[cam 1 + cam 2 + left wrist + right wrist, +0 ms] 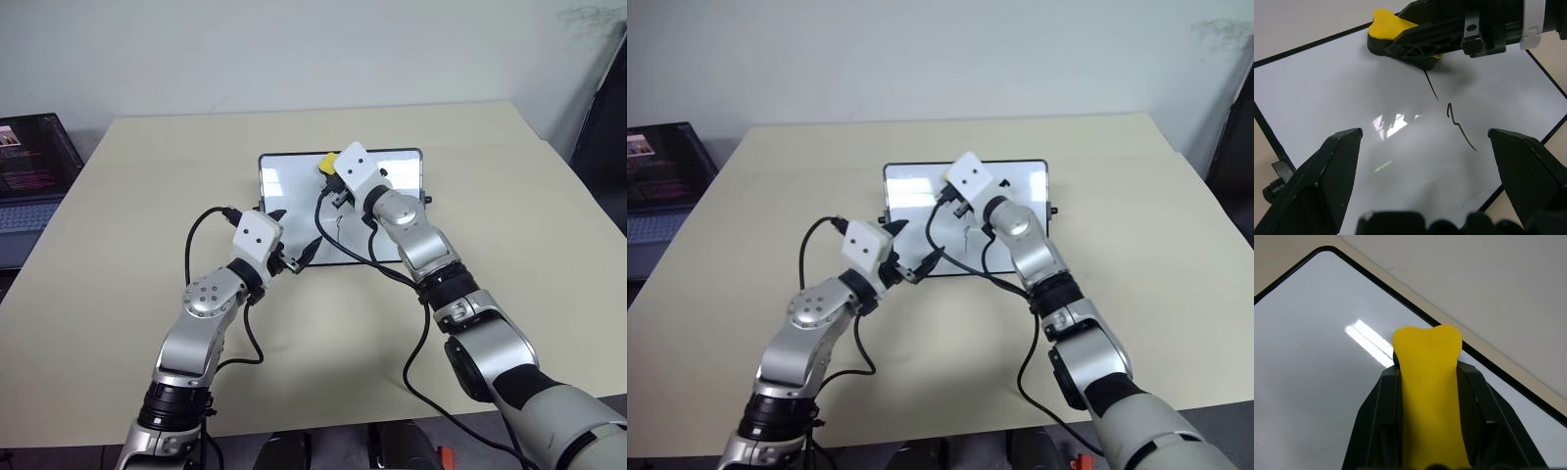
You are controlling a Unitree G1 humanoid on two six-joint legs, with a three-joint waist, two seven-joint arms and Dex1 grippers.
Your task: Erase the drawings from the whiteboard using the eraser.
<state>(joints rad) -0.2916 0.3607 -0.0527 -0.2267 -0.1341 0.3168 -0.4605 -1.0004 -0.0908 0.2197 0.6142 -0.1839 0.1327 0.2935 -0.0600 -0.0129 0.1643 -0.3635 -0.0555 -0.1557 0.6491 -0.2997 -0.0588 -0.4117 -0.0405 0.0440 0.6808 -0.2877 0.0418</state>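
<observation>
The eraser (1427, 382), judged light, soft and squashy, is pinched by its sides in the closed right claw (1415, 41) over the far part of the glossy whiteboard (294, 176), and is best kept held there. The drawings (1459, 125) are seen nearer, between the fingers of the open, empty left claw (290, 247); that claw and the dangling cable (323, 220) are judged to crowd the wiping path on the desk (490, 157), with a laptop (29, 186) well apart

An office or lab: a plain beige desk (127, 245), bare white wall (294, 49), open laptop (29, 181) beside the desk's left edge.
</observation>
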